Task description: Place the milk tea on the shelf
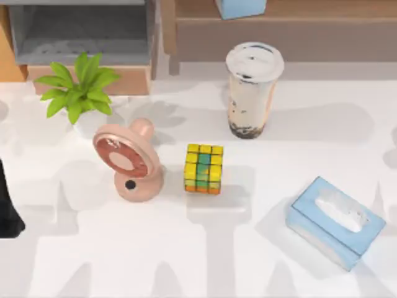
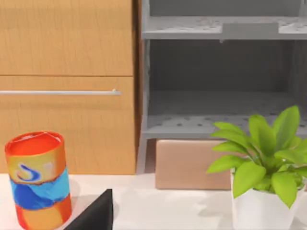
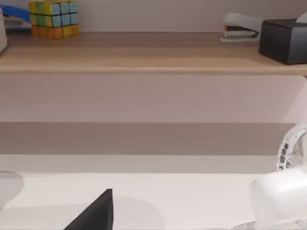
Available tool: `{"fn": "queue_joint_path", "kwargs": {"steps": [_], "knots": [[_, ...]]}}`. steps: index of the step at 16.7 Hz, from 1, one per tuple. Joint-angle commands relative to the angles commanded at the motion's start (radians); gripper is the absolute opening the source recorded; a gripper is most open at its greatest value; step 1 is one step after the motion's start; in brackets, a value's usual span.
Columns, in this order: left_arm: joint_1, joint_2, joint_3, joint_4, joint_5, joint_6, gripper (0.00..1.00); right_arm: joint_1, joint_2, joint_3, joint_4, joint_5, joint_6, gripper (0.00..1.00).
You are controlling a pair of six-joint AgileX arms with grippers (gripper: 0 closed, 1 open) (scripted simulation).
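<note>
clear lidded milk tea upright, before wooden shelf

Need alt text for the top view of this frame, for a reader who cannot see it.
A milk tea stands upright on the white table, just in front of the brown shelf. Nearer the camera lie a pink fan, a colourful cube and a blue tissue box, with a potted plant at left. A dark part of the left arm shows at the left edge.
</note>
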Motion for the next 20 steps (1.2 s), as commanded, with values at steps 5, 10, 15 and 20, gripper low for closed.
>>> {"fn": "queue_joint_path", "kwargs": {"steps": [5,10,15,20], "knots": [[0.0,0.0,0.0,0.0,0.0,0.0,1.0,0.033,0.062,0.035,0.04,0.035,0.003,1.0],[0.0,0.0,0.0,0.0,0.0,0.0,1.0,0.181,0.379,0.179,0.202,0.183,0.035,1.0],[0.0,0.0,0.0,0.0,0.0,0.0,1.0,0.384,0.896,0.365,0.414,0.384,0.104,1.0],[0.0,0.0,0.0,0.0,0.0,0.0,1.0,0.585,1.438,0.555,0.63,0.585,0.178,1.0]]}}
